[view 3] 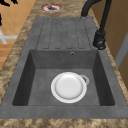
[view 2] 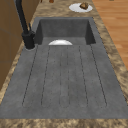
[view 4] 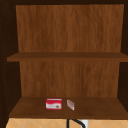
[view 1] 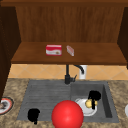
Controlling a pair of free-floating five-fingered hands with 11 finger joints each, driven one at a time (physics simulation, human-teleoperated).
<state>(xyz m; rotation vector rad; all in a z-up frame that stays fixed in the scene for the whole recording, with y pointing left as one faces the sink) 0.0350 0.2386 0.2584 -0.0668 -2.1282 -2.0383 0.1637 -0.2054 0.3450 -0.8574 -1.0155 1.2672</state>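
Over the sink basin, right side, the right hand (view 1: 94, 96) has its fingers curled round a small yellow rounded object (view 1: 88, 103), held well clear of the white round plate (view 3: 68, 87) on the basin floor. Left hand (view 1: 33, 115) floats idle at the near left by the ribbed grey draining board (view 2: 65, 77); can't tell its fingers. Big glossy red ball (view 1: 67, 115) sits near, centre. Grey stone-look sink w/ black tap (view 1: 68, 75), speckled granite counter (view 3: 15, 62), wooden shelf unit above w/ a red-and-white box (view 4: 53, 104) & small pinkish packet (view 4: 70, 104).
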